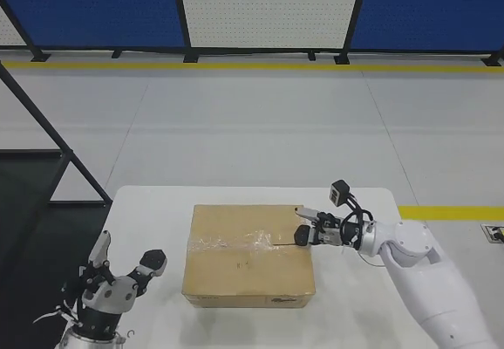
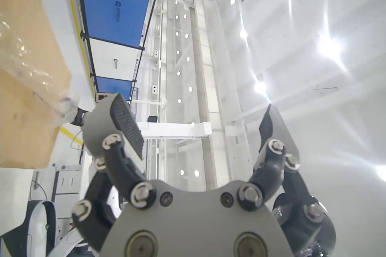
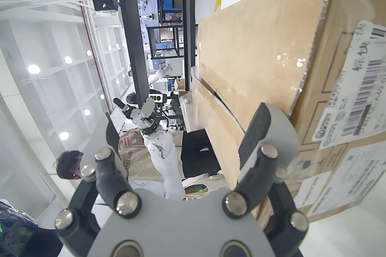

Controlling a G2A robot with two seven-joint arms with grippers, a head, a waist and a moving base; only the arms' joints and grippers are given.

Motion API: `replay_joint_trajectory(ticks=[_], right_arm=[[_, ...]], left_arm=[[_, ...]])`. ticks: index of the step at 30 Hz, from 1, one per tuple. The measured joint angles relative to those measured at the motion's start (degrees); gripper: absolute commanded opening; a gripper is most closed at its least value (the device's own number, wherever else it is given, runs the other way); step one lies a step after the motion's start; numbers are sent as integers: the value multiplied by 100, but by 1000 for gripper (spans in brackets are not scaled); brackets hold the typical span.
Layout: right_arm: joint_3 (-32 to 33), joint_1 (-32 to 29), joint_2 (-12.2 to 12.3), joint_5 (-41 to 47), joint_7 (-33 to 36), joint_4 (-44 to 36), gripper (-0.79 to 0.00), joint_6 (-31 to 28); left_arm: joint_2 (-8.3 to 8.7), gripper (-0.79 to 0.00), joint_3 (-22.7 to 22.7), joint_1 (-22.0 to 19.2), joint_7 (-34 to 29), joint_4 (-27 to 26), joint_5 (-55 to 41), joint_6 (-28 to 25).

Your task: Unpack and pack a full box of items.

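Hiding all contents: taped box.

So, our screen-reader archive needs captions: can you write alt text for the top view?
A closed brown cardboard box, with clear tape along its top seam, sits on a white table. The right gripper, open, is at the seam's end on the box's edge; the left gripper, open, sits apart near the table's corner.
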Motion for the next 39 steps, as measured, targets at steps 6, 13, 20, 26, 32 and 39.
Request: replay_joint_trajectory(ticks=[6, 13, 20, 26, 32, 39], right_arm=[[-72, 3, -8, -55, 1, -22, 0, 33], [-92, -59, -9, -56, -82, -2, 0, 54], [-95, -88, -5, -38, -73, -47, 0, 36], [-105, -76, -4, -36, -47, -71, 0, 42], [-135, -46, -10, -43, -44, -70, 0, 49], [-140, -40, -10, -51, -69, -111, 0, 29]], left_arm=[[39, 0, 229, -813, 604, 461, 275, 803], [95, 0, 776, -1377, 347, 1182, 1114, 1071], [102, 0, 1043, -1554, 413, 1517, 1307, 1089], [110, 0, 1183, -1738, 537, 1814, 1480, 1156], [115, 0, 1266, -1818, 589, 2037, 1524, 1176], [127, 0, 1299, -1855, 595, 2178, 1524, 1175]])
